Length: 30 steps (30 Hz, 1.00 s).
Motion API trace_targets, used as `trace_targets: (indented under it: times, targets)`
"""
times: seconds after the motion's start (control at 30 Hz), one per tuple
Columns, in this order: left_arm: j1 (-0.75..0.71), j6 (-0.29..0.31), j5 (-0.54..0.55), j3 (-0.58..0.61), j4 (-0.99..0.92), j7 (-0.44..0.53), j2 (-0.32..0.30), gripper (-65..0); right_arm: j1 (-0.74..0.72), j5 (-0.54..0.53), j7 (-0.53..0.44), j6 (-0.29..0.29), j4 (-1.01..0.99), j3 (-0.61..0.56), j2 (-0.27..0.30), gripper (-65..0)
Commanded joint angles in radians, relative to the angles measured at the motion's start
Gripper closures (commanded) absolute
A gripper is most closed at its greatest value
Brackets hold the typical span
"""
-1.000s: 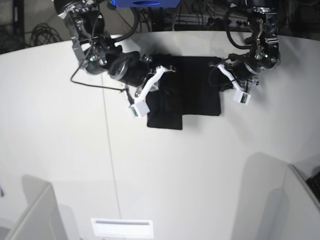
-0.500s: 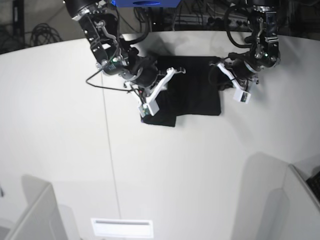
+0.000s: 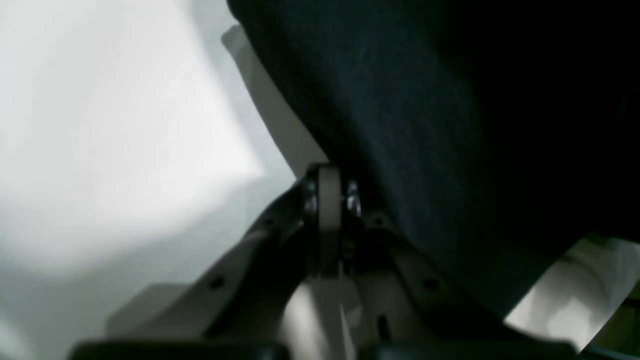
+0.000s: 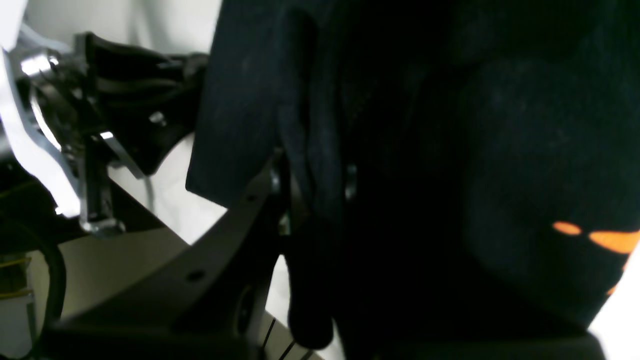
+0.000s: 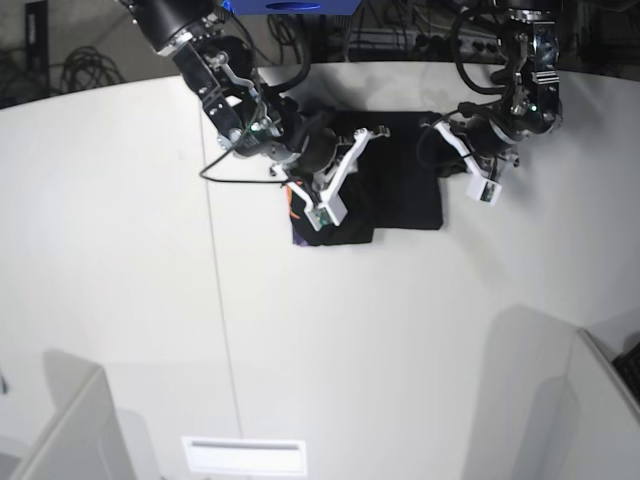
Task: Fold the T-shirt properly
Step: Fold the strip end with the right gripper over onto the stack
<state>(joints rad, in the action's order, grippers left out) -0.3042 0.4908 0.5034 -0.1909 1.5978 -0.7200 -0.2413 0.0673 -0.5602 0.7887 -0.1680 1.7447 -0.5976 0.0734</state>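
The black T-shirt (image 5: 405,190) lies folded at the far middle of the white table (image 5: 330,340). My right gripper (image 5: 350,168) is shut on its left edge and holds that flap lifted over the shirt. The flap's underside shows an orange and purple print (image 5: 295,222). In the right wrist view the black cloth (image 4: 310,150) sits between the jaws, with orange print (image 4: 600,239) at the right. My left gripper (image 5: 447,148) is at the shirt's right edge. In the left wrist view it is shut, with black cloth (image 3: 450,130) on it.
A thin seam (image 5: 218,300) runs down the table. Grey box corners stand at the front left (image 5: 70,425) and front right (image 5: 590,400). A white label (image 5: 245,455) lies at the front edge. Cables and equipment (image 5: 400,30) sit behind the table.
My right arm has moved slightly inward, carrying the shirt's left flap over the rest; the printed underside now shows. My left arm has barely moved.
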Motion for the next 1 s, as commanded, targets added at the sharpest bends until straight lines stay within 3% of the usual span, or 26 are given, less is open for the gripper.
trace_targets:
  times: [0.0, 0.23, 0.27, 0.4, 0.43, 0.5, 0.63, 0.77, 0.97]
  targets:
    - [-0.013, -0.008, -0.024, -0.008, 0.008, -0.033, -0.011, 0.0, -0.013, -0.013, -0.019, 0.009, 0.014, 0.003, -0.008, 0.0]
    - [-0.016, -0.004, -0.022, -0.078, 0.008, -0.034, -0.011, 0.0, -0.014, -0.014, -0.018, 0.009, 0.013, 0.003, -0.01, 0.0]
    - [-0.016, -0.002, -0.018, -0.091, 0.008, -0.034, -0.022, 0.0, -0.014, -0.014, -0.018, 0.009, 0.013, 0.003, -0.01, -3.6]
    - [-0.04, -0.001, -0.016, -0.14, 0.011, -0.034, -0.033, 0.0, -0.014, -0.014, -0.018, 0.009, 0.014, 0.003, -0.01, -33.0]
    - [-0.045, -0.001, -0.016, -0.16, 0.017, -0.034, -0.034, 0.0, -0.014, -0.013, -0.021, 0.009, 0.014, 0.003, -0.01, -34.8]
    - [-0.063, 0.015, -0.016, -0.195, 0.016, -0.034, -0.056, 0.0, -0.014, -0.013, -0.021, 0.009, 0.018, 0.003, -0.01, -32.6]
    - [-0.095, 0.124, -0.016, -0.296, 0.014, -0.034, -0.096, 0.0, -0.033, -0.01, -0.01, 0.008, 0.013, 0.003, -0.028, -31.2]
    - [-0.112, 0.2, -0.019, -0.445, 0.02, -0.105, -0.102, 0.0, -0.051, -0.01, 0.031, 0.008, 0.013, 0.001, -0.04, -30.9]
    - [-0.118, 0.207, -0.024, -0.569, 0.02, -0.129, -0.102, 0.0, -0.073, -0.008, 0.039, 0.008, 0.01, 0.001, -0.053, -30.8]
